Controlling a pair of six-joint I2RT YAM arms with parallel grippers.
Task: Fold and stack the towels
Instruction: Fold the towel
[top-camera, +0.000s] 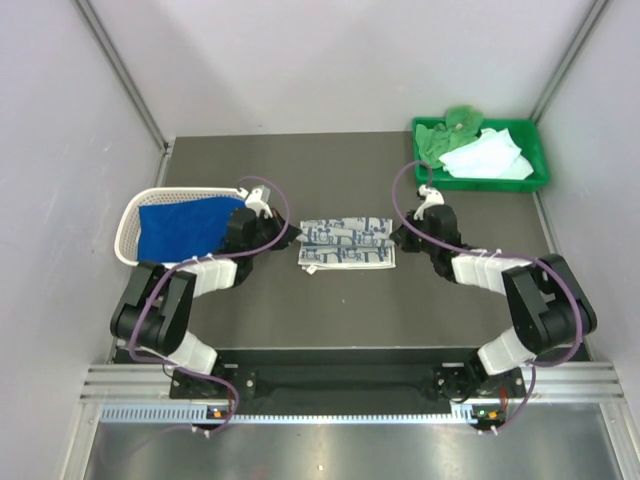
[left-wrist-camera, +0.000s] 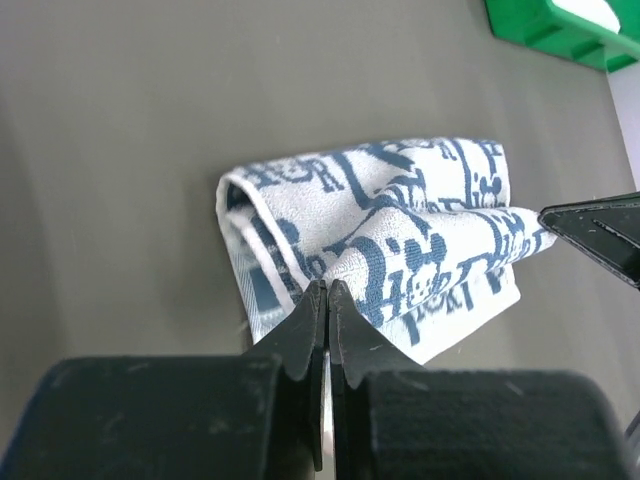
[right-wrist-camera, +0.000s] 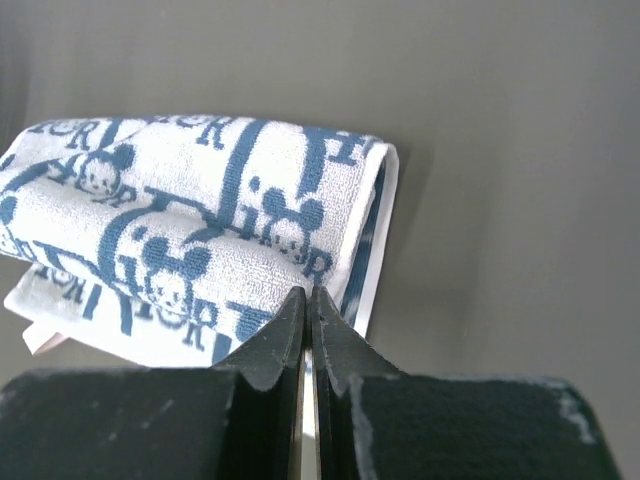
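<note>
One basket (top-camera: 130, 225), one tray (top-camera: 480, 184) flank the patterned towel (top-camera: 347, 243).

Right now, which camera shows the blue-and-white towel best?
The right wrist camera: the towel is close and its mouse print sharp. The left wrist camera shows its folded end, print less clear. The top camera shows it whole but tiny.

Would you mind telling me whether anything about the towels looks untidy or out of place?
The patterned towel mid-table is folded unevenly: a lower layer pokes out past the top one at a corner. The blue towel lies neatly folded in the white basket.
</note>
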